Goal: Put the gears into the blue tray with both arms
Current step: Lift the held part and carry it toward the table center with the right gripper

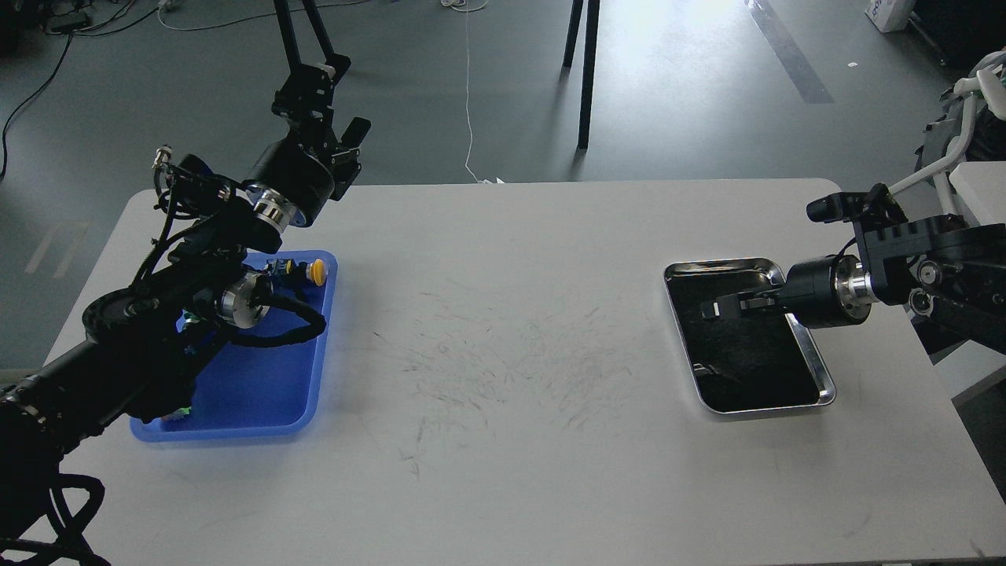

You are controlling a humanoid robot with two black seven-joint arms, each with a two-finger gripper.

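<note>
The blue tray (263,389) lies at the table's left side, partly under my left arm. That arm rises past the tray's far end, and my left gripper (308,85) hangs beyond the table's far edge, too dark to read. My right gripper (712,309) points left above the far half of the shiny steel tray (817,376). Its dark fingers are nearly closed over the tray's dark bottom, but any held piece is hard to make out. I cannot pick out the gears against that dark bottom.
Small coloured parts, one with a yellow knob (317,271), sit at the blue tray's far end. The white table (511,440) is scuffed in the middle. Black stand legs (583,71) stand on the floor behind the table, and white equipment (963,149) at the right edge.
</note>
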